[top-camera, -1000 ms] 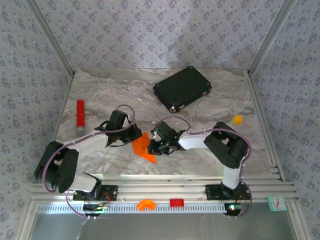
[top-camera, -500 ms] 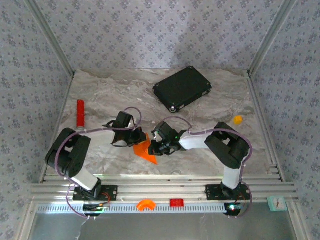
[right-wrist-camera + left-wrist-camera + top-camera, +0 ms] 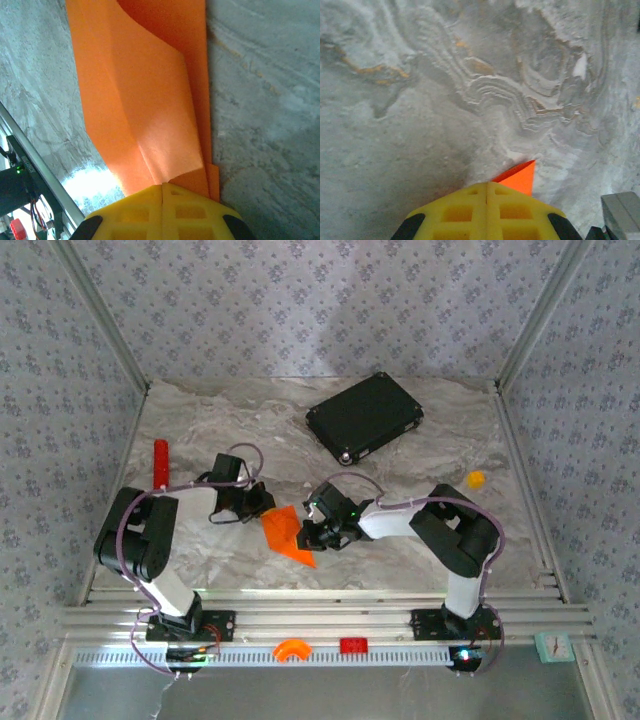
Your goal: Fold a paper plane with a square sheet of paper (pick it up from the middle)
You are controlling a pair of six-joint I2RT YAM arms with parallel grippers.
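Right gripper (image 3: 162, 186): jaws closed, tips on the folded sheet of paper (image 3: 140, 100), pinning or pinching it, I can't tell which | left gripper (image 3: 486, 185): closed, empty, beside the sheet's left corner, likely to press creases | sheet: mid-table (image 3: 200, 430), between my grippers.

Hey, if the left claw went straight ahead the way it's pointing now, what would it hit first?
Most likely the corner of the orange paper, which sticks out just ahead of the shut left claw, slightly to the right. Past that is the marble table. Whether claw and paper touch is unclear.
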